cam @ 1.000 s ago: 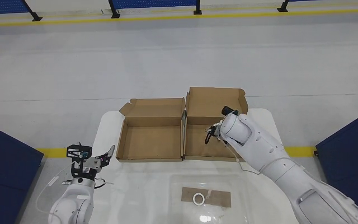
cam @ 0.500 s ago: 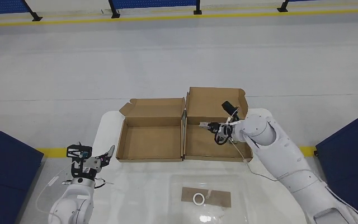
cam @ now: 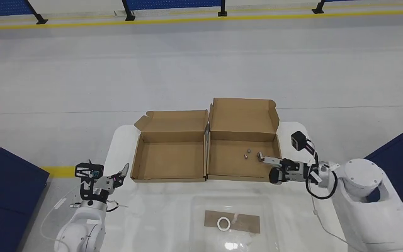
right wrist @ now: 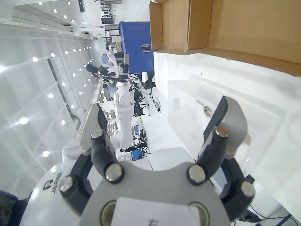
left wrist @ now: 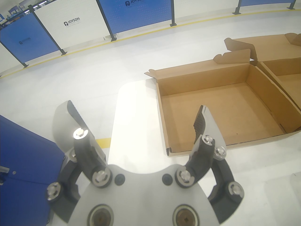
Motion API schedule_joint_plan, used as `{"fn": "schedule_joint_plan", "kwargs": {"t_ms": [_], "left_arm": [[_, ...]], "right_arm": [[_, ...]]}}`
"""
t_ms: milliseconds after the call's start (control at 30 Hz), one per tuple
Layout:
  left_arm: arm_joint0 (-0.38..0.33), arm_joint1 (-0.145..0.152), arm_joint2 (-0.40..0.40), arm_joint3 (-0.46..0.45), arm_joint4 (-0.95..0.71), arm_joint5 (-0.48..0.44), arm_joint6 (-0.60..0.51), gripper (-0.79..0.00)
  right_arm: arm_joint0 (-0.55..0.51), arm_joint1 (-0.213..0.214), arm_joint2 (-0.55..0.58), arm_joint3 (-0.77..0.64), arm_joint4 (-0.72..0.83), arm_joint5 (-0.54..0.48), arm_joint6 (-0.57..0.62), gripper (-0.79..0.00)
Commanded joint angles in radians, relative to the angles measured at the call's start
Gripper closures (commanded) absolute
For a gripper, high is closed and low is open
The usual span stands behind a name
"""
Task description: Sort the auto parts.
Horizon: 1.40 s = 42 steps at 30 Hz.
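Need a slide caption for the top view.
Open right gripper at the right box containing small parts; open left gripper beside the empty left box.

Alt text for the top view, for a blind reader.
Two open cardboard boxes sit side by side on a table; small metal parts lie in the right box. The open right gripper hovers at its near corner.

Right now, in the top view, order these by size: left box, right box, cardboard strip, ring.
1. The left box and right box look about alike, so no ranking between them.
2. The cardboard strip.
3. The ring, smallest by far.
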<state>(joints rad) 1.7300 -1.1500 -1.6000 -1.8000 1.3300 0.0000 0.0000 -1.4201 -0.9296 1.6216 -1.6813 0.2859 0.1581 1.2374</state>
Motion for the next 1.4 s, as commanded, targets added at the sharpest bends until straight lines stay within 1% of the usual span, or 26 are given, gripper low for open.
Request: {"fn": "schedule_joint_plan", "kwargs": {"t_ms": [0, 100, 133, 733, 800, 933, 1267, 1300, 1333, 1367], "left_arm": [[0.0, 0.0, 0.0, 0.0, 0.0, 0.0, 0.0, -0.785], [0.0, 0.0, 0.0, 0.0, 0.0, 0.0, 0.0, -0.785], [0.0, 0.0, 0.0, 0.0, 0.0, 0.0, 0.0, -0.785], [0.0, 0.0, 0.0, 0.0, 0.0, 0.0, 0.0, -0.785], [-0.002, 0.001, 0.013, -0.025, 0.032, -0.021, -0.018, -0.785], [0.005, 0.003, 0.056, -0.145, 0.076, -0.095, -0.113, -0.785], [0.005, 0.004, 0.056, -0.158, 0.09, -0.099, -0.124, -0.785], [0.002, 0.005, 0.057, -0.173, 0.113, -0.106, -0.142, -0.785], [0.0, 0.006, 0.067, -0.204, 0.119, -0.137, -0.162, -0.785], [0.001, 0.007, 0.07, -0.228, 0.112, -0.161, -0.216, -0.785]], "right_arm": [[-0.057, 0.003, 0.054, -0.006, 0.052, -0.039, 0.016, -0.785], [-0.125, 0.006, 0.116, -0.015, 0.125, -0.113, 0.06, -0.785], [-0.131, 0.006, 0.122, -0.015, 0.134, -0.12, 0.064, -0.785], [-0.131, 0.006, 0.122, -0.015, 0.134, -0.12, 0.064, -0.785], [-0.131, 0.006, 0.122, -0.015, 0.134, -0.12, 0.064, -0.785], [-0.131, 0.006, 0.122, -0.015, 0.134, -0.12, 0.064, -0.785], [-0.131, 0.006, 0.122, -0.015, 0.134, -0.12, 0.064, -0.785], [-0.131, 0.006, 0.122, -0.015, 0.134, -0.12, 0.064, -0.785], [-0.131, 0.006, 0.122, -0.015, 0.134, -0.12, 0.064, -0.785], [-0.131, 0.006, 0.122, -0.015, 0.134, -0.12, 0.064, -0.785]]}}
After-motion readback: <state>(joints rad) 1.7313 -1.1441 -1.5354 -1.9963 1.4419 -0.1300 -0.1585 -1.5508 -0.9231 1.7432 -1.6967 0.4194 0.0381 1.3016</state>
